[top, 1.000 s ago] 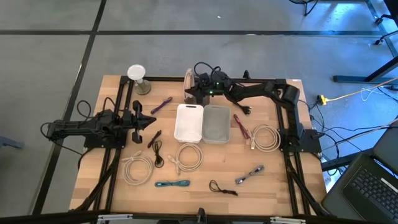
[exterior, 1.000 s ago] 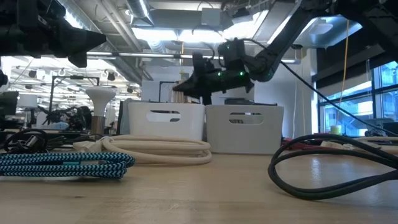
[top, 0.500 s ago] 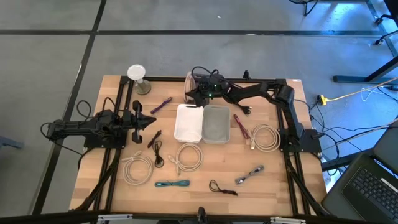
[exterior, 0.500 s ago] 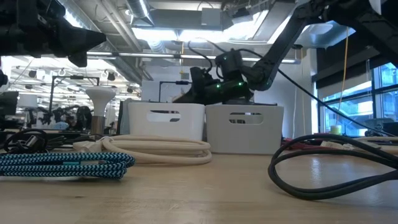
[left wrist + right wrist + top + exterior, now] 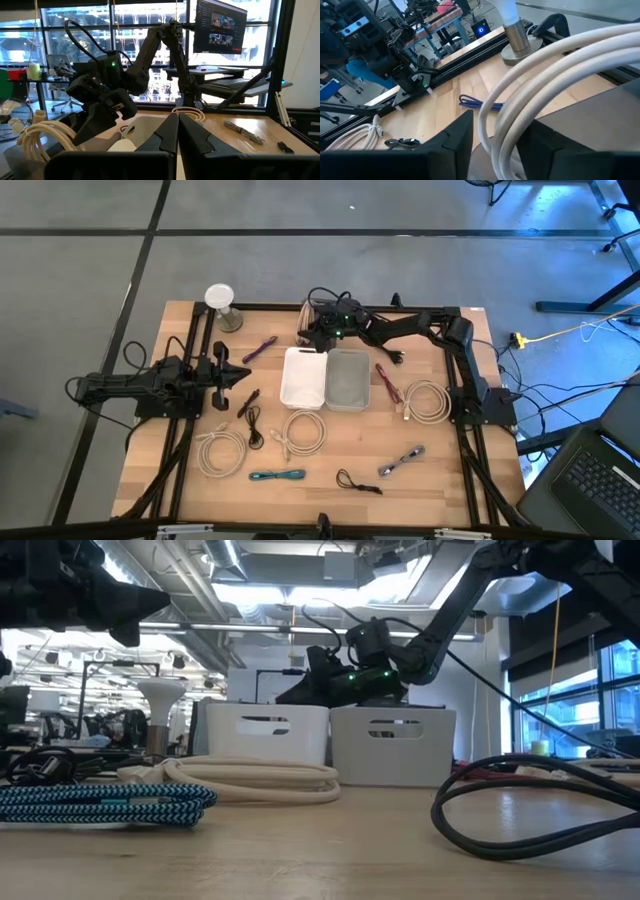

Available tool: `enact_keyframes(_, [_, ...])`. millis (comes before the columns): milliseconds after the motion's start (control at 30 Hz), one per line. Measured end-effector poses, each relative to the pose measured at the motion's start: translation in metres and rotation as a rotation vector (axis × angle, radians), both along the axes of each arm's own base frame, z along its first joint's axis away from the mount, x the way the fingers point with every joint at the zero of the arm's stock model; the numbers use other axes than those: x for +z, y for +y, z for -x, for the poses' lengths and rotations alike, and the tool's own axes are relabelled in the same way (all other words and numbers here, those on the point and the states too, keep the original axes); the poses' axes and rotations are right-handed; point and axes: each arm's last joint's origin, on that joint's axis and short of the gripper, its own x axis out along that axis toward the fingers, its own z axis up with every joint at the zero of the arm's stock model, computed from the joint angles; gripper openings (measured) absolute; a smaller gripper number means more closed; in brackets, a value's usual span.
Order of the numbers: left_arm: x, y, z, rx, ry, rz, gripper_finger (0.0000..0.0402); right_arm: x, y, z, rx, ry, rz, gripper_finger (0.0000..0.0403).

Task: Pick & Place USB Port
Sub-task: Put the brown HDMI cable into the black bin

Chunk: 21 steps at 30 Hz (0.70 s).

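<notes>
A coiled white cable (image 5: 304, 312) sits at the table's far edge, just beyond the white bin (image 5: 285, 380). My right gripper (image 5: 312, 330) reaches level across the far side of the table to it. In the right wrist view its fingers stand apart, with the cable's loops (image 5: 560, 55) running between them, and the gripper (image 5: 501, 122) is open. My left gripper (image 5: 243, 373) waits shut at the table's left, clear of everything, and its closed fingers (image 5: 170, 131) point toward the bins. My right gripper has several strands of the white cable (image 5: 492, 125) between its open fingers, coming at them nearly level from the table's right. I cannot tell whether either finger touches the strands.
A grey bin (image 5: 368, 380) stands beside the white one. Other cables lie around: cream coils (image 5: 303, 430) (image 5: 220, 448) (image 5: 428, 400), a blue braided one (image 5: 277, 476), black (image 5: 358, 483), purple (image 5: 260, 348) and red (image 5: 387, 383). A white-topped stand (image 5: 221, 305) is at the far left.
My right gripper has sunk a little toward the table behind the white bin, carrying the white cable coil down with it. My left arm has kept still.
</notes>
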Motion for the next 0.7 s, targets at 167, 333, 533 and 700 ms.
enact_keyframes(167, [0.0,0.0,0.0,-0.01,0.0,-0.001,0.0004,0.0,0.0,0.0,-0.001,0.01,-0.008,0.0138])
enact_keyframes(333, [-0.001,0.0,0.0,-0.011,0.006,0.0,0.0004,0.011,0.002,0.004,0.009,0.048,0.018,0.0136])
enact_keyframes(533, [-0.001,0.0,0.0,-0.015,0.011,0.025,0.0004,0.027,0.003,0.013,-0.052,0.151,0.085,0.0136])
enact_keyframes(700, [-0.002,0.0,0.0,-0.015,0.012,0.025,0.0004,0.023,0.003,0.023,-0.168,0.338,0.116,0.0136])
